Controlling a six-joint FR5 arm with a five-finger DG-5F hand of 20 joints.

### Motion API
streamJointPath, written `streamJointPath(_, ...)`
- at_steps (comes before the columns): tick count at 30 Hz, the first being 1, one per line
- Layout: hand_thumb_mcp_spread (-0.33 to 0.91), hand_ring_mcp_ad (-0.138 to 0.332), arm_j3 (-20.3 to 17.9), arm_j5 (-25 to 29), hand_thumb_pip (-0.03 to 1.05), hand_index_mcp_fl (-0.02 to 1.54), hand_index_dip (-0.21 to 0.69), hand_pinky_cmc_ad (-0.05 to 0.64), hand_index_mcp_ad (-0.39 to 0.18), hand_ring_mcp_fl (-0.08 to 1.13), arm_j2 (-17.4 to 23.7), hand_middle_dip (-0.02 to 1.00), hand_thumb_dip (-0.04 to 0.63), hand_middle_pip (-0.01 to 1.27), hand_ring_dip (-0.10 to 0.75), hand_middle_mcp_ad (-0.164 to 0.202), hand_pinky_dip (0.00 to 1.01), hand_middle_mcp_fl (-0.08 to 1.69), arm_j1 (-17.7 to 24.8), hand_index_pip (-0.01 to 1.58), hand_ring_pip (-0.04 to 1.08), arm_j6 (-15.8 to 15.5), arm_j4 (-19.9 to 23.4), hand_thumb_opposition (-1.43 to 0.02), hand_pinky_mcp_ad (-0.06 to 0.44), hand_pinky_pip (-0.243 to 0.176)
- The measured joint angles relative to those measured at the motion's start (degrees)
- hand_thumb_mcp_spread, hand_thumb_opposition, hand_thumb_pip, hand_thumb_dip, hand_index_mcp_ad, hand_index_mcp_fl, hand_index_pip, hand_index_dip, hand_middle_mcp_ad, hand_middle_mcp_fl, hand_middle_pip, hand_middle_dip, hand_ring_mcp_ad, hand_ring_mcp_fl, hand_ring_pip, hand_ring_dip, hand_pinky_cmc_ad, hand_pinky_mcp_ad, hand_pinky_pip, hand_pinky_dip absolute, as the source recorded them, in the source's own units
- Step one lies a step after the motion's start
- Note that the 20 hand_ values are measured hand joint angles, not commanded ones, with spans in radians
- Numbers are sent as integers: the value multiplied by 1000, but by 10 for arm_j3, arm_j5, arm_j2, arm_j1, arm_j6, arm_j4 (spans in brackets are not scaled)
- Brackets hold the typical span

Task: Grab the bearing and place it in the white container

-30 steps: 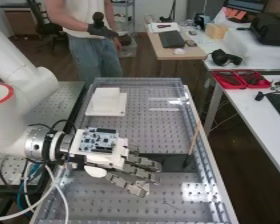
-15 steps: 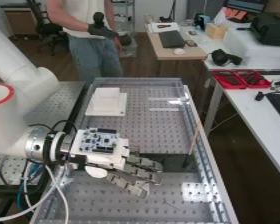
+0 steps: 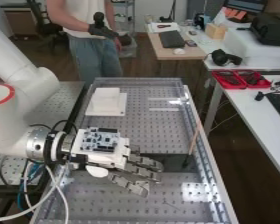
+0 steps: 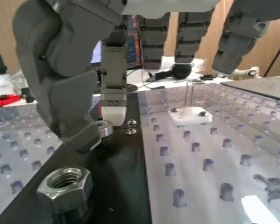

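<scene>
With most fingers (image 4: 193, 37) of the dark grey robot hand (image 3: 111, 159) spread and nearly straight, appears to pinch a small silver ring-shaped bearing (image 4: 105, 128) between the curled thumb (image 4: 74, 102) and the finger facing it. Looks like the grasping step, at or near its end. Impossible to tell from here whether resting on the long glossy black surface (image 3: 177, 162) or just clear of it. Calls next for a firm hold, then a straight lift, without tipping or dragging.

Close by on that black surface, in the wrist view, a large silver hex nut (image 4: 65, 185) and small rounded silver pieces (image 4: 131, 125); worth clearing before any sideways travel. Just beside it, on the grey perforated deck (image 3: 97, 205), a white block with thin upright metal pins (image 4: 190, 116).

Farther off, left of centre and above the hand in the high frame, a low white square container (image 3: 107, 96) on a flat base, well apart from the pinch and most likely the goal. Calls for a carry up the frame, a pause over the middle, then a low release. Right of centre, a slender brown stick (image 3: 194, 137), leaning near the rail. Beyond, at upper right, red trays (image 3: 230, 88) on a white table, of no use to the task.
</scene>
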Motion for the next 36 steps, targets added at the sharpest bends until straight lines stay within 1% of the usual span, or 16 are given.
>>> streamJointPath(8, 475, 127, 3, -1, 513, 236, 272, 365, -120, 12, -2, 202, 314, 126, 73, 66, 188, 58, 0, 1372, 101, -2, -3, -841, 297, -61)
streamJointPath(11, 473, 127, 3, -1, 513, 236, 269, 365, -120, 12, -2, 202, 314, 126, 73, 66, 190, 58, 0, 1372, 101, -1, -4, -840, 293, -44)
streamJointPath(25, 475, 127, 1, -1, 513, 230, 260, 365, -119, 12, 0, 202, 314, 124, 73, 66, 190, 58, -2, 1367, 101, -4, -7, -840, 297, -44)
streamJointPath(36, 459, 127, 0, 1, 536, 220, 253, 365, -119, 12, 0, 202, 314, 124, 75, 66, 190, 58, -1, 1365, 94, -5, -6, -840, 293, -44)
